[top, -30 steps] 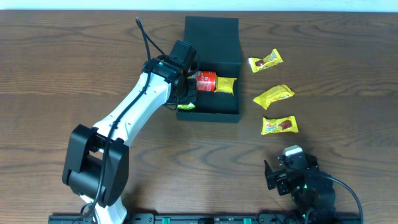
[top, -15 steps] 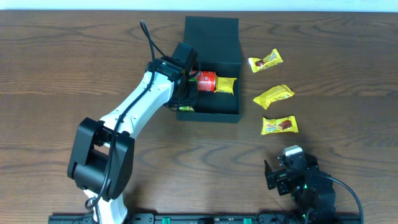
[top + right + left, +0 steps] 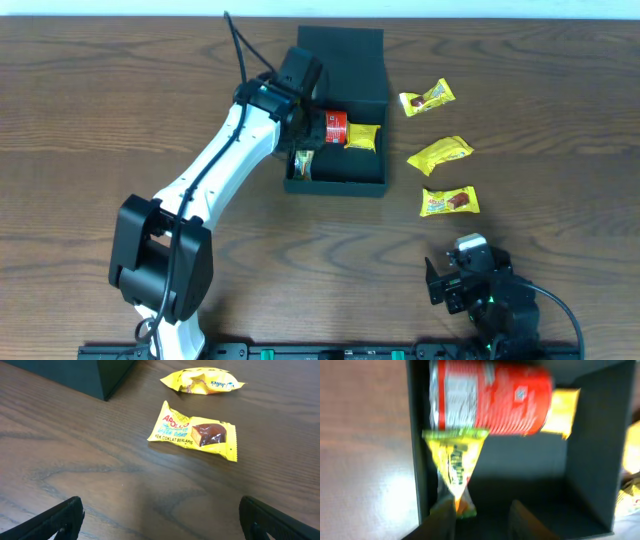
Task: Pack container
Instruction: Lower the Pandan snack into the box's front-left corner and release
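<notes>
Left tool over the open container, its blurred fingers partly spread with nothing between them.
Just ahead of it a crinkly yellow packet lies against the box's left wall, its tail beside one finger; whether they touch I cannot tell. Past that sit a glossy red can on its side and a flat yellow wrapper. The container is matte dark green, rectangular, lid folded back, at the far middle of the wood-grain tabletop. The right tool is spread wide and empty near the front edge. Only its camera makes the cake packet readable; the overhead alone shows three loose packets beside the box.
</notes>
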Motion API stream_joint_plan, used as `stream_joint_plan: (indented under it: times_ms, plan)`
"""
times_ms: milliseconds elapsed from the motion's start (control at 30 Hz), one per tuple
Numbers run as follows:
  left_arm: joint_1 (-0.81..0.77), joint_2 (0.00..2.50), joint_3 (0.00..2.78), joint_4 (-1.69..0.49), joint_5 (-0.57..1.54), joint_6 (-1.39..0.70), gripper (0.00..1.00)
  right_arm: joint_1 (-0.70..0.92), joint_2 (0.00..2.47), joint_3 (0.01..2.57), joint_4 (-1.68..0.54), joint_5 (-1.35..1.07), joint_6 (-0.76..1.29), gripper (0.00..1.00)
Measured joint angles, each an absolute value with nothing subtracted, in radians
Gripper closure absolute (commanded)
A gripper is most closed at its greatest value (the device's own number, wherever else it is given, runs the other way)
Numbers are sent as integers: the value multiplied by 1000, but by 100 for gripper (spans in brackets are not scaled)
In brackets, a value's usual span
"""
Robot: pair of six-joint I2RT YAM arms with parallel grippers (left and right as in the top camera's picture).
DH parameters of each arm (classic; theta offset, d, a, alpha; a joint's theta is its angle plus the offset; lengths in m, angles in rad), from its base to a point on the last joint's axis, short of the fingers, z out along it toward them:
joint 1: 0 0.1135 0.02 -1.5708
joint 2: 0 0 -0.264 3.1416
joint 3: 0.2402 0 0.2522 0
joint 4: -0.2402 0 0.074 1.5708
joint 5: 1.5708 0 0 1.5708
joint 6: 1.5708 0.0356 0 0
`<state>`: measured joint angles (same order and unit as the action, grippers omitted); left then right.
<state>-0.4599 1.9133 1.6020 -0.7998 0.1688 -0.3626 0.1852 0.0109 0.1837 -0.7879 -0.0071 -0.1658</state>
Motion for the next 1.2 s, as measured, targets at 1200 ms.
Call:
stream_joint_plan:
  times_ms: [1200]
  plan:
    - [-462, 2024, 1641, -719, 67, -316, 94, 185, 11, 184, -788, -7, -166, 1]
